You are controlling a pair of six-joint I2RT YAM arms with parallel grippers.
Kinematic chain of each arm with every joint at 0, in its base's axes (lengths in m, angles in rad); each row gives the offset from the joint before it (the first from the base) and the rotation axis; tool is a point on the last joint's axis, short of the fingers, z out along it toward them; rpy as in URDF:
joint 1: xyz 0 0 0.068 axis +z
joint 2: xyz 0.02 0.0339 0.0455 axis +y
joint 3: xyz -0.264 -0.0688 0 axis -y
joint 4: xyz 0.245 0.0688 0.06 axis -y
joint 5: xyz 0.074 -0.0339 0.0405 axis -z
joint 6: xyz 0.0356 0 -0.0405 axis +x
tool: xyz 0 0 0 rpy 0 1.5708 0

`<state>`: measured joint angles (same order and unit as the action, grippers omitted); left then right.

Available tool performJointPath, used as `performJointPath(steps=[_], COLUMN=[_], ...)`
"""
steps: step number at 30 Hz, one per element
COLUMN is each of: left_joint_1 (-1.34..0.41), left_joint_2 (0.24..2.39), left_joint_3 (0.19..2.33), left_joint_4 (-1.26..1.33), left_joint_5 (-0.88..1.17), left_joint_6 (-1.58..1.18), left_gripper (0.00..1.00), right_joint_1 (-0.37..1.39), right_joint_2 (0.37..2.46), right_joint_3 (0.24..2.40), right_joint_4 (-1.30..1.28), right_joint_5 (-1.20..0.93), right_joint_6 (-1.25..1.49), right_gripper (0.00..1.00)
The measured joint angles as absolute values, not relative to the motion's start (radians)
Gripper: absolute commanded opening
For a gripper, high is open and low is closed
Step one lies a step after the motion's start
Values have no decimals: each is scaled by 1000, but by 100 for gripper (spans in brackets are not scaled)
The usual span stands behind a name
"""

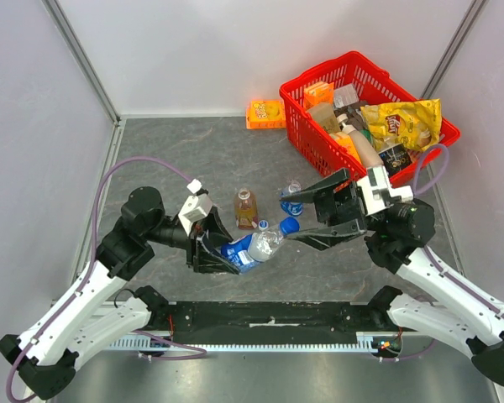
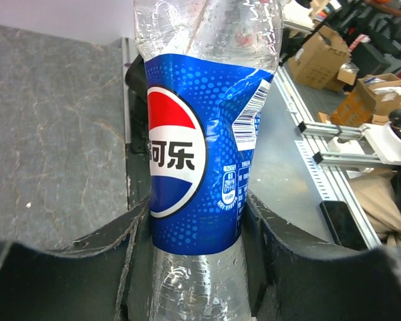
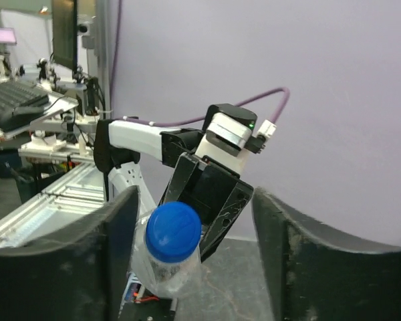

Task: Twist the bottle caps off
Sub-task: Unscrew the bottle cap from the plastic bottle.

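- My left gripper (image 1: 223, 252) is clamped across the labelled middle of the Pepsi bottle (image 2: 194, 174). It holds the bottle lifted off the table (image 1: 168, 159) and tipped over, neck toward the right arm.
- That bottle's blue cap (image 3: 175, 231) is on the neck. My right gripper (image 3: 194, 221) sits around it with jaws apart and a gap showing on both sides, so nothing is gripped there now.
- I can't tell from here whether this cap is tight or already loosened; I count it as not yet off.
- Bottles: three. One is in my left gripper, the amber bottle (image 1: 246, 210) stands just behind it, and a second clear bottle (image 1: 292, 201) with a blue label stands near the right gripper's upper finger.
- Caps: the blue one is certain. A small whitish-and-blue round piece (image 1: 264, 225) lies on the table beside the amber bottle, and I judge it to be a loose cap, probably from the second clear bottle. The amber bottle's top is too small to read.
- My estimate: one cap off, one in hand, the amber one left.
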<state>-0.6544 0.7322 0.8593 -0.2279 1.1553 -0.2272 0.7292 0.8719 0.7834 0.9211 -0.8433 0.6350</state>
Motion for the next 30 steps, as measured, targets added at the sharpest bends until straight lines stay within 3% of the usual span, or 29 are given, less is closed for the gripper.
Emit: performJointPath(steps=[3, 12, 24, 30], left_joint_1=[-655, -657, -657, -657], left_joint_2=[733, 778, 740, 659], left_joint_3=[863, 860, 831, 794], left_joint_4=[-282, -407, -465, -466], left_joint_5=[1110, 911, 489, 319], left_joint_6=[-184, -71, -13, -1], left_gripper=[2, 2, 2, 2], right_joint_1=[729, 729, 729, 722], right_joint_2=[872, 907, 940, 1029], right_joint_3=[794, 868, 908, 930], right_joint_4=[838, 560, 300, 259], right_joint_5=[-776, -563, -250, -204], right_joint_6=[614, 581, 584, 675], right_gripper=[98, 98, 98, 92])
